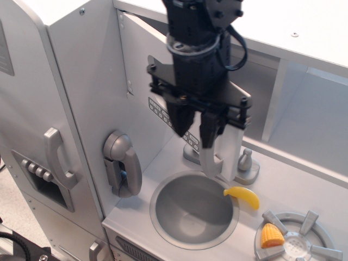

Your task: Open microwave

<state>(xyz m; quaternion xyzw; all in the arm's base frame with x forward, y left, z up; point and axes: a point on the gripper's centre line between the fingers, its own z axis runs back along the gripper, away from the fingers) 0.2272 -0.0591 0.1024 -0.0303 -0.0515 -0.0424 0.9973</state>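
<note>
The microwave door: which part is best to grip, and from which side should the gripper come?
Grip the vertical bar handle on the free edge of the microwave door, far from the hinges. Come from the door's front face, fingers on either side of the bar. The gripper seems to sit there now, though its body partly hides the contact.

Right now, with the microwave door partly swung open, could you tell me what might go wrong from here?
1. The gripper holds only the thin bar handle; as the microwave door swings on its hinge, the fingers may slip off.
2. The handle's lower end hangs just above the faucet and sink, so dropping while pulling risks a collision.
3. The arm hides the door window, so progress is hard to judge.
</note>
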